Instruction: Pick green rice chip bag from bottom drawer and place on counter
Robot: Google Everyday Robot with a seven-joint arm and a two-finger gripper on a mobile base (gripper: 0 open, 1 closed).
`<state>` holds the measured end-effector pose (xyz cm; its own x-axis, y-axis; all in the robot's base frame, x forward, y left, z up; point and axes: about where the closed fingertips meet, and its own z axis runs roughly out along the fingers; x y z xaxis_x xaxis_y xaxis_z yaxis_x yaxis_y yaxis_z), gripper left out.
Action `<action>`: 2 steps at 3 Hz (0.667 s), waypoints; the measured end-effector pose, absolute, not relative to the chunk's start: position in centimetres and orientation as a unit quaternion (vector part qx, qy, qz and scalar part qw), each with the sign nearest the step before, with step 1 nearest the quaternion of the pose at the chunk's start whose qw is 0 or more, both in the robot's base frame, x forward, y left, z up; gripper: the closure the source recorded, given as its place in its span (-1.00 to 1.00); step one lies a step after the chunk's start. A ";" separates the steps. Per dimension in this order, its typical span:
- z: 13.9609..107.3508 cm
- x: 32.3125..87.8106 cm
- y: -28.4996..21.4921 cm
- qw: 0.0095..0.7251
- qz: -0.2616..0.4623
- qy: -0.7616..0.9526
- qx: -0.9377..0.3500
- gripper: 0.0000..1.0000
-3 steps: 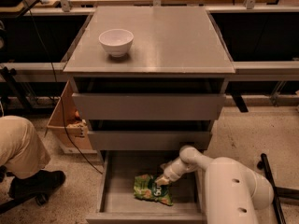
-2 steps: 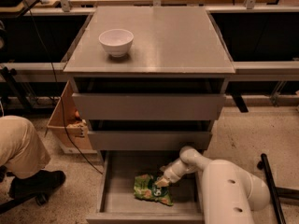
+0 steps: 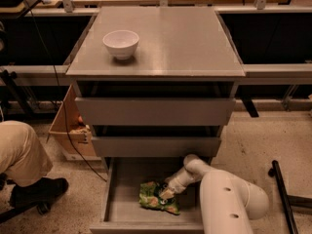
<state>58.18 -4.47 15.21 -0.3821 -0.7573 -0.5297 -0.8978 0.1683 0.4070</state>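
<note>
At the far left, a person's knee is showing beside a cardboard box. On the desk, a white bowl is sitting on the left part. Below, the bottom drawer is standing pulled out, and the green rice chip bag is lying near the middle of its floor. Your hand is reaching down and touching the bag's right side, coming in from the white arm at the right. You cannot tell whether it is clamped.
</note>
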 end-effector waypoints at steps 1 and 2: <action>14.8 59.1 -4.4 0.104 0.324 0.763 -0.549 -1.00; 14.7 60.5 -4.2 0.110 0.297 0.770 -0.554 -1.00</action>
<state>60.46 -4.24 14.72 -0.3629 -0.7871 -0.4987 -0.9180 0.2102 0.3362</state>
